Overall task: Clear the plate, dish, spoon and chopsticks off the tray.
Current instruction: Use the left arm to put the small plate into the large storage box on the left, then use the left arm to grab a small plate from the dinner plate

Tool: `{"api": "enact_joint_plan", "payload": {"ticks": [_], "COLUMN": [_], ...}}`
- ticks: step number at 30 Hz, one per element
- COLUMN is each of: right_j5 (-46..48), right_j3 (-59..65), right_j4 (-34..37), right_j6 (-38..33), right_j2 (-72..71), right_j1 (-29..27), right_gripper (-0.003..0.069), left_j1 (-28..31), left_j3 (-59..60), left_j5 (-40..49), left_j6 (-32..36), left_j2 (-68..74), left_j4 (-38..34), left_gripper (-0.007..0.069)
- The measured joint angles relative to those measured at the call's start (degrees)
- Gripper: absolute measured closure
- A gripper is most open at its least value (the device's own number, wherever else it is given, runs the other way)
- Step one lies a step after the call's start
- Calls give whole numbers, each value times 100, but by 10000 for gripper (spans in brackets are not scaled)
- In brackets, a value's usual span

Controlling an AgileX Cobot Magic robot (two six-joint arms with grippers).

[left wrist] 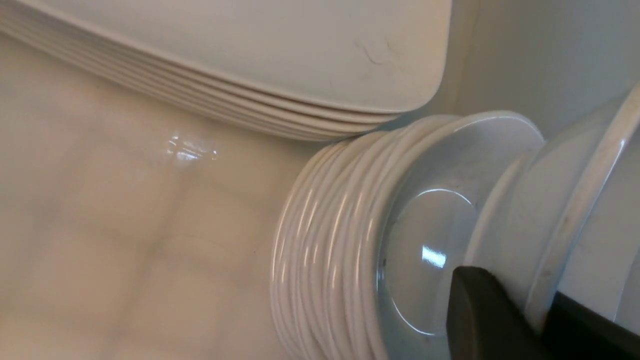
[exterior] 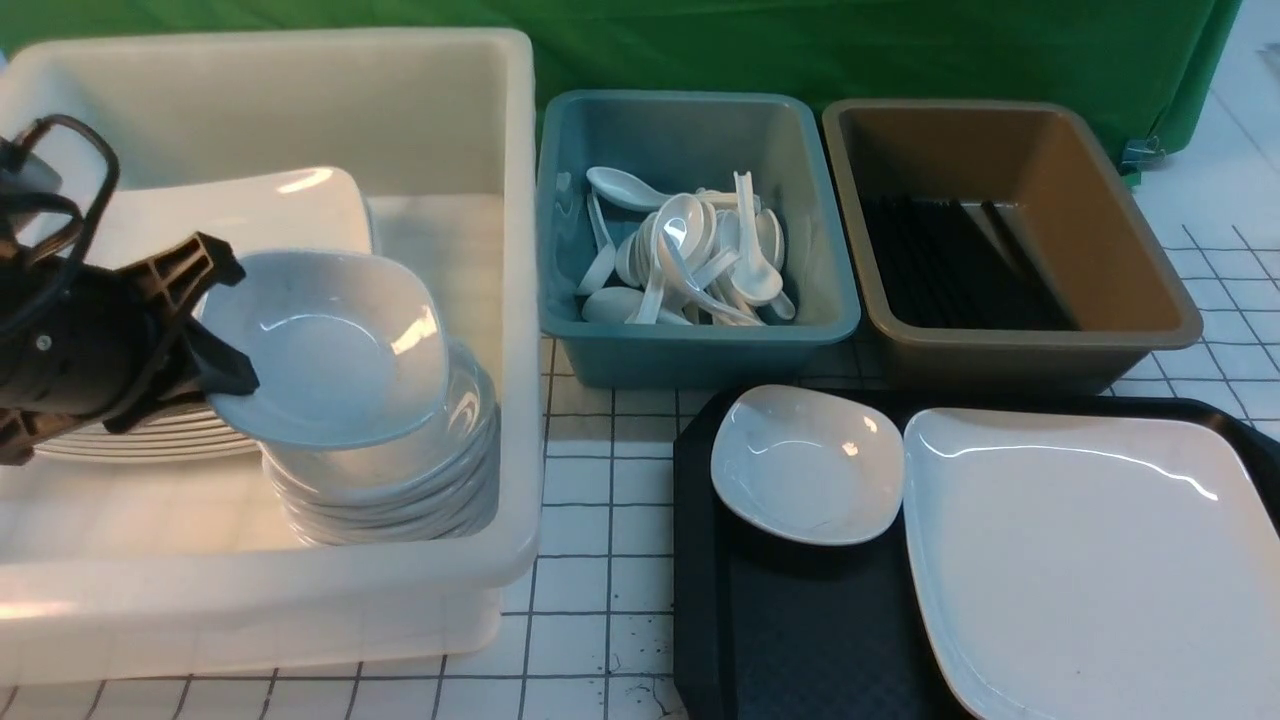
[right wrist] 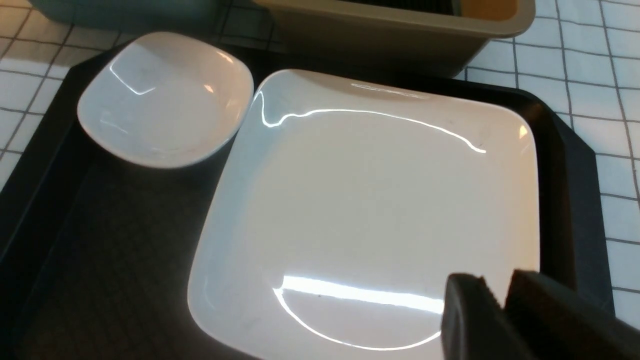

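My left gripper [exterior: 215,335] is shut on the rim of a small white dish [exterior: 330,345], tilted just above a stack of like dishes [exterior: 400,490] in the white tub. In the left wrist view the dish [left wrist: 555,215] sits pinched in the gripper [left wrist: 520,300]. On the black tray [exterior: 800,630] rest a second small dish [exterior: 805,465] and the large white plate [exterior: 1090,550]. My right gripper [right wrist: 500,287] hovers over the plate [right wrist: 370,215] near its edge, open by a narrow gap with nothing in it. No spoon or chopsticks show on the tray [right wrist: 100,260].
The white tub [exterior: 520,300] also holds a stack of large plates [exterior: 230,215]. A teal bin [exterior: 690,345] contains several white spoons. A brown bin [exterior: 1040,355] holds black chopsticks. The tabletop [exterior: 600,500] is white with a grid.
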Motion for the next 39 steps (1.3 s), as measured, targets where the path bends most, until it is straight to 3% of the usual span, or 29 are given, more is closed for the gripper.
{"api": "enact_joint_plan", "payload": {"ticks": [10, 21, 28, 35, 39], "right_j5": [0, 0, 5, 11, 5], "right_j3": [0, 0, 0, 0, 0], "right_j4": [0, 0, 2, 20, 26], "right_j6": [0, 0, 0, 0, 0], "right_j2": [0, 0, 0, 0, 0], "right_j1": [0, 0, 0, 0, 0], "right_gripper": [517, 503, 495, 482, 480], "left_j1": [0, -292, -306, -306, -429], "left_j3": [15, 27, -48, -820, -1273], "left_j5": [287, 491, 1099, 1858, 2273], "left_j6": [-130, -142, -123, -95, 430], "left_j2": [0, -5, -5, -5, -5], "left_j4": [-88, 36, 904, 1048, 305], "left_gripper": [547, 277, 153, 151, 242]}}
